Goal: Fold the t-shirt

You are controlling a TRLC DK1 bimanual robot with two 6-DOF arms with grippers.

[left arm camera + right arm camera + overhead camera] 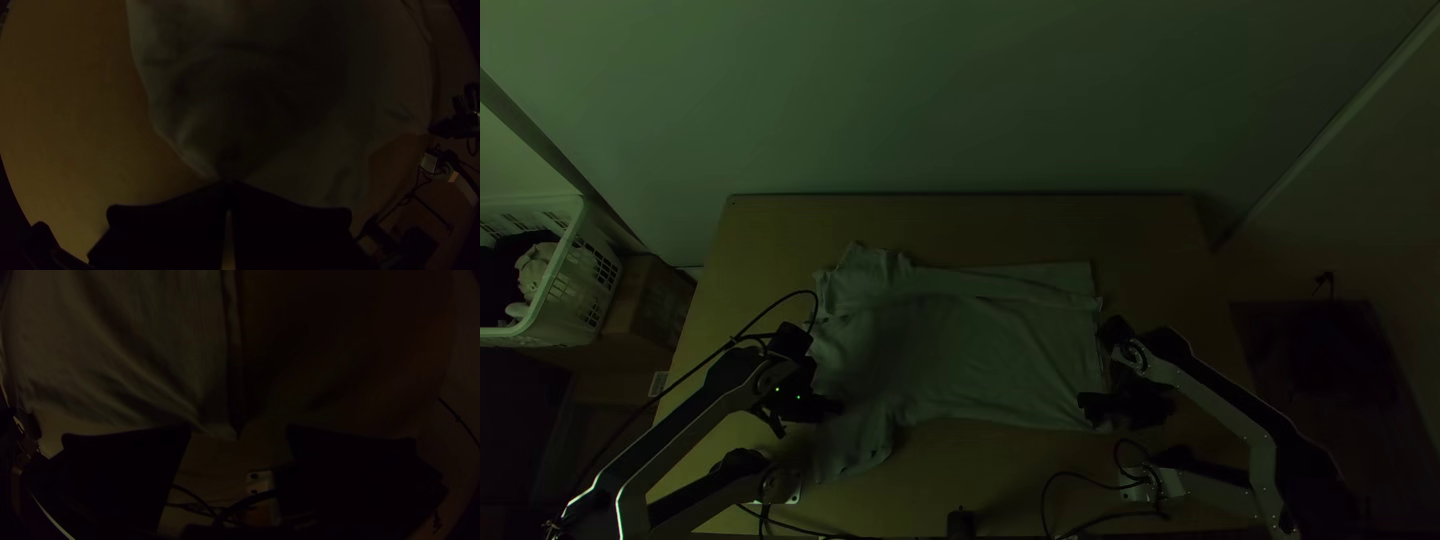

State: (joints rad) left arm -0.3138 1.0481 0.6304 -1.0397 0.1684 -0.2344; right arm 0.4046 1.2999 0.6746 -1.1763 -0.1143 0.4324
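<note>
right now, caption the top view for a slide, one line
A pale t-shirt lies mostly spread on a wooden table, the left gripper by one sleeve, the right gripper by the hem.

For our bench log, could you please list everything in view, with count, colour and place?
T-shirt: one, pale grey, spread on the table with wrinkles
Table: one, light wooden, under the t-shirt
Laundry basket: one, white, left of the table
Clothes: several, dark and pale, in the basket
Box: one, brown, beside the basket
Cables: several, black, around the arms
Small object: one, black, table's near edge
Arms: two, silver-grey and black, left and right
Grippers: two, black, left and right, at the t-shirt's edges
</note>
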